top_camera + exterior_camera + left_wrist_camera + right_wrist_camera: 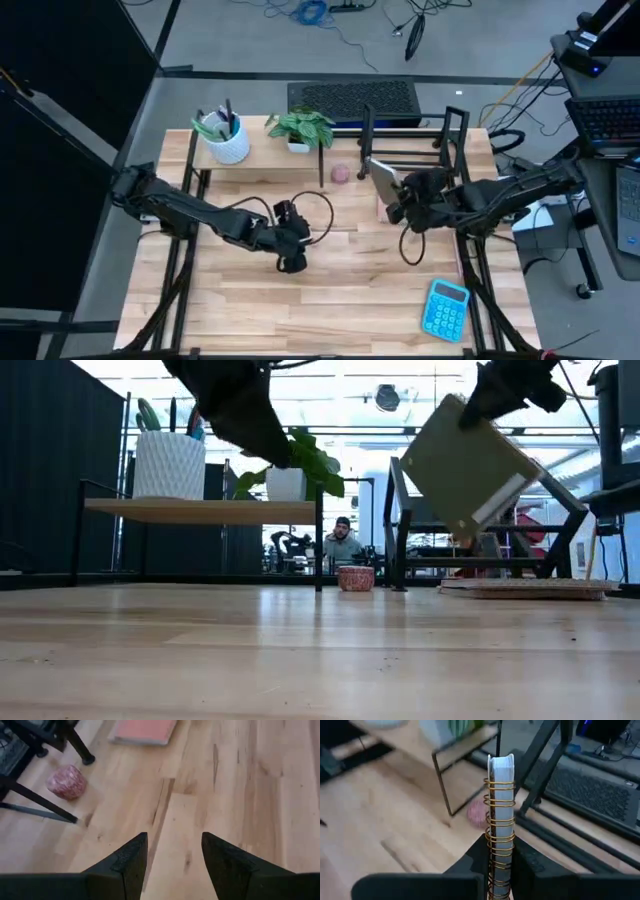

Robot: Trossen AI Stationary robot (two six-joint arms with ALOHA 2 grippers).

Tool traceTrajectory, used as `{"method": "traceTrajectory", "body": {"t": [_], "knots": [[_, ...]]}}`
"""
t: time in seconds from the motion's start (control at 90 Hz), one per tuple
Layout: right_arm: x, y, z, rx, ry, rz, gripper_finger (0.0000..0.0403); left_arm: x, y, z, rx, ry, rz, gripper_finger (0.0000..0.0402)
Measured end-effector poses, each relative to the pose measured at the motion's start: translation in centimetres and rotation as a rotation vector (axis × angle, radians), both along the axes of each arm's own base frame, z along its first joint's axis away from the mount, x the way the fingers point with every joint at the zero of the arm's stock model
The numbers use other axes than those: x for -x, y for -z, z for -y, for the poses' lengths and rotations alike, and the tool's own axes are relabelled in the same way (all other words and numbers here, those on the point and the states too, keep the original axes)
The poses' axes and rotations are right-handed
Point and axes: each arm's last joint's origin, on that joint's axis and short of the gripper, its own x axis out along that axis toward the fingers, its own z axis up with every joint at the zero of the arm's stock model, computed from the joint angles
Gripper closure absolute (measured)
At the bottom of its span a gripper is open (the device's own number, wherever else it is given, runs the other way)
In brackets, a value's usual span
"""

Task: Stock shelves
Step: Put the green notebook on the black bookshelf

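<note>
Bare pale planks of the wooden table [330, 300] fill the foreground, its butcher-block surface carrying everything else. Two shelves stand along its far side: one low pale-wood riser shelf [255, 150] on thin black legs at far left, and one black metal wire-frame rack [425, 150] with upright dividers at far right. Two dark jointed arms reach in from the sides. From the left, one arm stretches low toward the table's middle, and its left end effector [292, 262] hangs over bare wood with both fingers spread and nothing between them. From the right, the other arm bends toward the rack, and its right end effector [400, 205] is pinched on one spiral-bound notebook [470, 465], held tilted in the air just in front of the rack; gold wire coils run down its spine. On the riser sit one white textured pot [230, 140] holding pens and one small leafy green plant [303, 127] in a white pot. One flat pinkish pad [525, 588] lies on the table by the rack. One blue calculator [445, 308] rests near the front right corner. One small round pink object [340, 174] sits between the two shelves.
</note>
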Motion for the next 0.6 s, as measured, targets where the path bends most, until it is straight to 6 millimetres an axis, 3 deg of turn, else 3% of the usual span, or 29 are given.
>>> {"method": "traceTrajectory", "body": {"t": [0.4,0.6], "knots": [[2.4,-4.7,1.2,0.174,0.092,0.283,0.0379,1.2,-2.8,-0.4,0.041,-0.038,0.123,0.0228],[1.6,-4.6,2.3,0.255,0.236,0.273,0.0379,1.2,-2.8,-0.4,0.057,-0.05,0.127,0.0228]]}}
